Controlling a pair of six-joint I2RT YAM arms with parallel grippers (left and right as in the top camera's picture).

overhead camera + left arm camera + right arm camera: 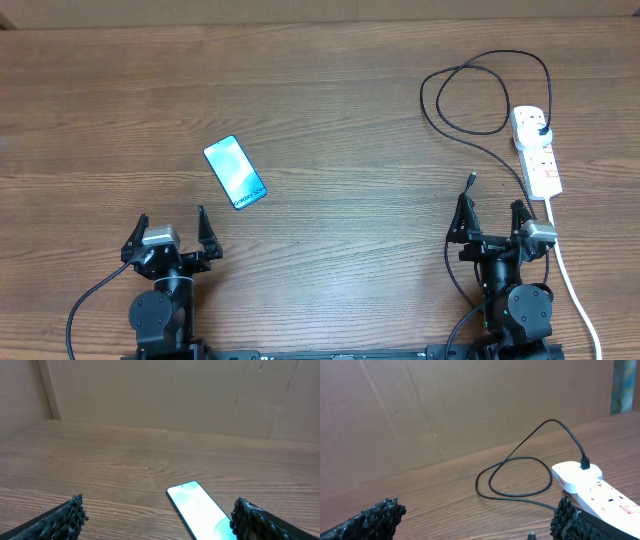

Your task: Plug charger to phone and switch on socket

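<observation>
The phone [235, 172] lies flat on the table with its blue-teal screen up, left of centre; it also shows in the left wrist view [200, 512]. My left gripper [171, 229] is open and empty, just near of the phone [157, 517]. The black charger cable [470, 95] loops at the back right, its plug [541, 127] in the white socket strip [536, 150]. Its connector tip [469, 181] lies free on the table, just ahead of my open, empty right gripper [491, 217]. In the right wrist view I see the cable [520, 477], socket [595, 490], tip [532, 535] and gripper [477, 520].
The strip's thick white lead [575, 285] runs down the right side past the right arm's base. A brown cardboard wall [175, 395] stands behind the wooden table [330, 120].
</observation>
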